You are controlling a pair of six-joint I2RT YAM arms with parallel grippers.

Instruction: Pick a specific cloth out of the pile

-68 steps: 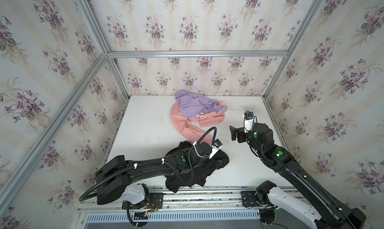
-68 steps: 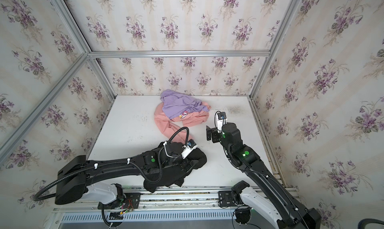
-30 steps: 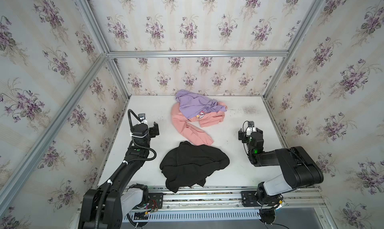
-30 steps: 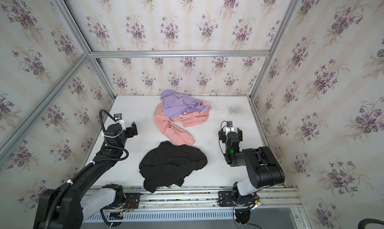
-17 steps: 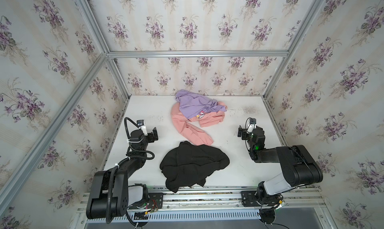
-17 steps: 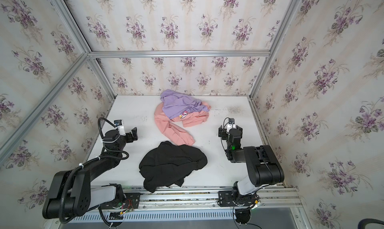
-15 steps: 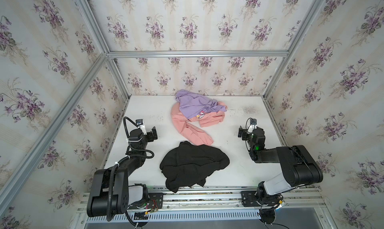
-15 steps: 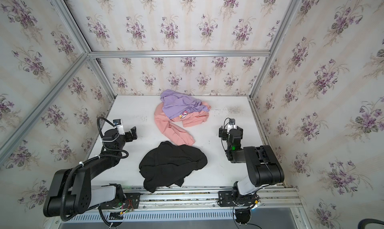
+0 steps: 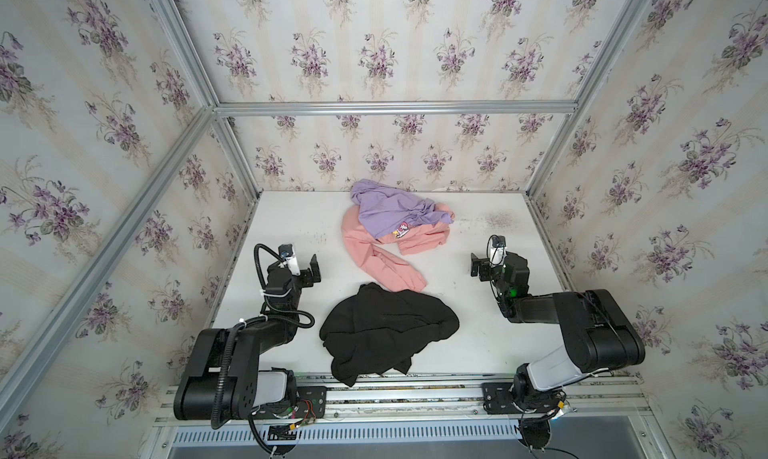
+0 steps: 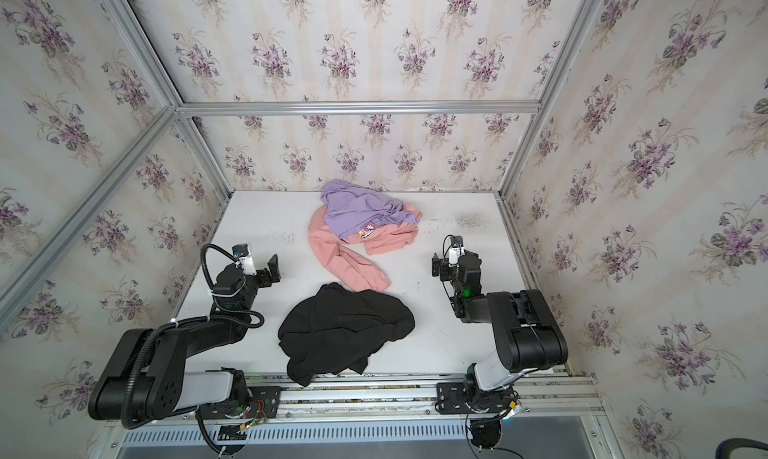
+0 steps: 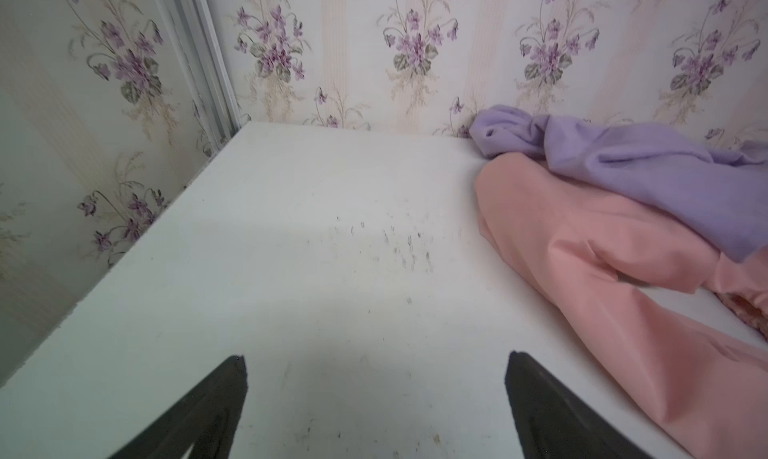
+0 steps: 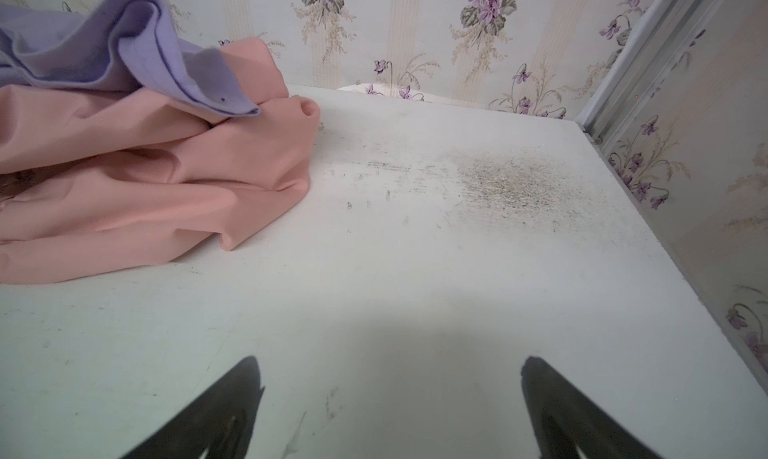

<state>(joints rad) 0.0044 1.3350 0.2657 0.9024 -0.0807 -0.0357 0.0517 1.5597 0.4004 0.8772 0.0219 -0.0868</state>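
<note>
Floral-papered walls framed in aluminium box in a white table [image 9: 291, 228], scuffed with grey marks toward the back right. Against the back wall sits the pile [image 9: 395, 232]: a lilac garment [image 9: 386, 207] draped over a salmon-pink garment [image 9: 374, 261], hiding its upper part, while one pink sleeve or leg trails forward. At the lilac hem a small printed motif [image 9: 400, 230] shows, too small to read. In both top views the black cloth [image 9: 386, 328] [image 10: 345, 328] lies crumpled by itself near the front edge, its lowest fold hanging over onto the front rail [image 9: 436, 388]; its top edge sits just beside the pink trailing end, and contact cannot be told. The left gripper [image 11: 374, 365] and right gripper [image 12: 390, 365] rest low at either side of the table, well apart from the cloth, jaws spread wide with nothing between them. Each wrist view shows only the dark fingertips, cut off by the frame, and part of the pile.
</note>
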